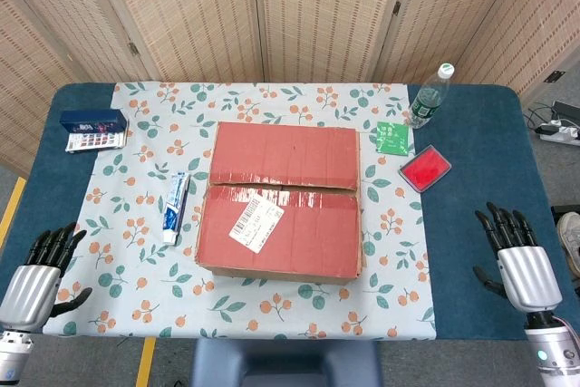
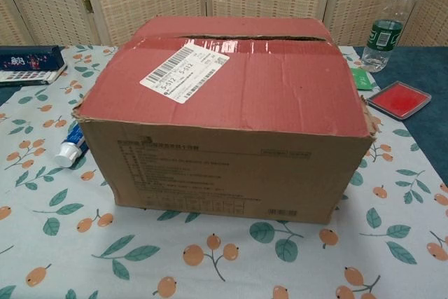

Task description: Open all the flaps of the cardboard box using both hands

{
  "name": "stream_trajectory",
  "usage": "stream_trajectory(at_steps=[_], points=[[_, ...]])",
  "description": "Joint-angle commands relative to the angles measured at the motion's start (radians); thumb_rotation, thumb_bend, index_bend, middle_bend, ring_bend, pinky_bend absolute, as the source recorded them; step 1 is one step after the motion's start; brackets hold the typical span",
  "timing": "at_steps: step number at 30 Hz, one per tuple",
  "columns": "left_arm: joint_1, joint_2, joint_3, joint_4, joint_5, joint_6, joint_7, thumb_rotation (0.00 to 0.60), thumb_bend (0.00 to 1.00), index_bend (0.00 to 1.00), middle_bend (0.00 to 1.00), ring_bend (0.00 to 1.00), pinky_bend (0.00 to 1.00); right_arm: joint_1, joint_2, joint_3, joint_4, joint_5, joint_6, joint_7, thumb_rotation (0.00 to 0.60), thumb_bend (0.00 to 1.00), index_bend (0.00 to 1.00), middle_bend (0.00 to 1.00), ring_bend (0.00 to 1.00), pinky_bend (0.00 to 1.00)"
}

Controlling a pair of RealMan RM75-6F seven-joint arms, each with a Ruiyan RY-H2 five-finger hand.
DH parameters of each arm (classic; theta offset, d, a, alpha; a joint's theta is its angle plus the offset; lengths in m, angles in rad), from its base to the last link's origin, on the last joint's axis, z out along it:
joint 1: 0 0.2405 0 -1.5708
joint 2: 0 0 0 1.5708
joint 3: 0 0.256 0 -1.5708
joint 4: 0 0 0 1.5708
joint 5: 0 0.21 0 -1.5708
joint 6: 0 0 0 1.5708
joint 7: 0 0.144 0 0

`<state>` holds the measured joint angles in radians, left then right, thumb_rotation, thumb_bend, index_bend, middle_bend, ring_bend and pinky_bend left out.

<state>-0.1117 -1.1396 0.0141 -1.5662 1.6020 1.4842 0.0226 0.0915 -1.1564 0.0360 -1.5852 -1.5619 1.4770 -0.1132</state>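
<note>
A cardboard box (image 1: 283,198) with red top flaps sits in the middle of the table; both top flaps lie down flat, meeting at a seam across the middle. A white shipping label (image 1: 256,222) is stuck on the near flap. The chest view shows the box (image 2: 231,110) close up, its near flap slightly raised at the seam. My left hand (image 1: 41,274) hovers at the table's near left edge, fingers apart, holding nothing. At the near right edge my right hand (image 1: 518,260) is likewise spread and empty. Both hands are well clear of the box.
A toothpaste tube (image 1: 174,208) lies just left of the box. A blue case with a paint set (image 1: 93,130) sits far left. A water bottle (image 1: 430,96), a green packet (image 1: 391,137) and a red ink pad (image 1: 424,168) stand right of the box. A floral cloth (image 1: 118,224) covers the table.
</note>
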Motion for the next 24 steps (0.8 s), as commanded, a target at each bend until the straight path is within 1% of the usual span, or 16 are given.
stream_trajectory(at_steps=[1,8,11,12,13,15,18,21,24], points=[[0.001,0.001,0.0,0.0,0.002,0.005,-0.002,0.6,0.26,0.0,0.0,0.0,0.0,-0.001,-0.001,-0.001,0.0,-0.003,0.004,-0.001,0.6,0.3,0.0,0.0,0.0,0.0],[-0.002,-0.001,0.001,-0.001,0.014,0.006,0.001,0.6,0.26,0.0,0.0,0.0,0.0,-0.003,0.002,-0.009,0.009,-0.026,0.015,0.027,0.6,0.3,0.0,0.0,0.0,0.0],[-0.003,-0.001,0.004,0.0,0.012,-0.001,0.0,0.6,0.26,0.0,0.0,0.0,0.0,0.003,-0.008,-0.002,0.026,-0.051,0.037,0.049,0.6,0.3,0.0,0.0,0.0,0.0],[-0.003,-0.001,0.004,0.001,0.01,-0.002,-0.001,0.6,0.26,0.0,0.0,0.0,0.0,0.007,-0.022,0.007,0.042,-0.067,0.056,0.062,0.6,0.3,0.0,0.0,0.01,0.0],[-0.003,0.0,0.003,0.003,0.006,-0.003,-0.004,0.6,0.26,0.0,0.0,0.0,0.0,0.017,-0.051,0.023,0.074,-0.091,0.087,0.085,0.6,0.3,0.0,0.0,0.04,0.0],[-0.004,0.001,-0.002,0.005,-0.005,-0.006,-0.011,0.6,0.26,0.0,0.0,0.0,0.0,0.046,-0.101,0.043,0.137,-0.131,0.114,0.121,0.6,0.3,0.0,0.0,0.07,0.0],[-0.007,-0.001,-0.01,0.006,-0.018,-0.011,-0.008,0.6,0.26,0.0,0.0,0.0,0.0,0.105,-0.128,0.07,0.181,-0.159,0.092,0.162,0.6,0.3,0.0,0.0,0.08,0.0],[-0.008,-0.009,-0.02,0.011,-0.03,-0.007,0.02,0.6,0.26,0.0,0.0,0.0,0.0,0.155,-0.142,0.112,0.195,-0.132,0.056,0.188,0.6,0.3,0.0,0.01,0.09,0.0],[-0.009,-0.012,-0.024,0.008,-0.043,-0.014,0.023,0.6,0.26,0.0,0.0,0.0,0.0,0.204,-0.154,0.147,0.186,-0.1,0.015,0.262,0.6,0.3,0.0,0.02,0.1,0.0]])
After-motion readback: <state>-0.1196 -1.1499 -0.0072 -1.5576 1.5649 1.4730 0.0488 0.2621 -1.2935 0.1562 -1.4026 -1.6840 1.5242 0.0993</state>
